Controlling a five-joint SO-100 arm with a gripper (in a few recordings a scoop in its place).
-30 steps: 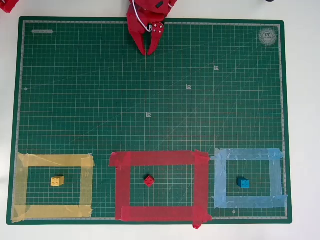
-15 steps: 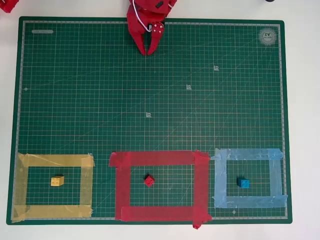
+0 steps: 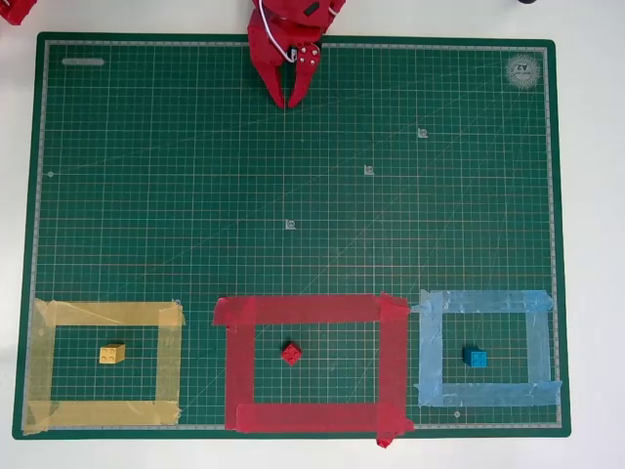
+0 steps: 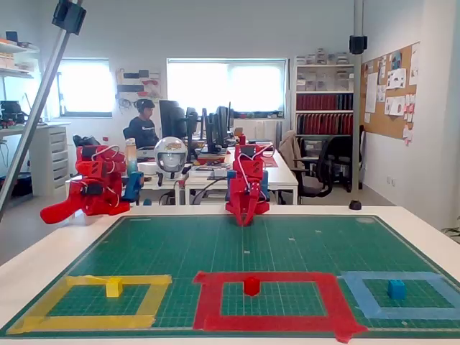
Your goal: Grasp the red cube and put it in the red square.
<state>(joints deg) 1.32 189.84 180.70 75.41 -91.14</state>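
- Claw (image 3: 289, 101) at mat's (image 3: 146, 195) far edge by arm base, tips together, clenched on nothing.
- Red cube (image 3: 291, 353) already inside red square (image 3: 312, 311) near mat's front edge, well apart, almost straight ahead of claw.
- No long axis; sits corner-on to the tape.

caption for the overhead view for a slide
Red cube sits inside the red square; the gripper rests shut at the mat's far edge.

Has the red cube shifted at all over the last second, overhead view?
No. The red cube sits at the same spot inside the red square, just left of centre, matching both earlier pictures against the tape edges.
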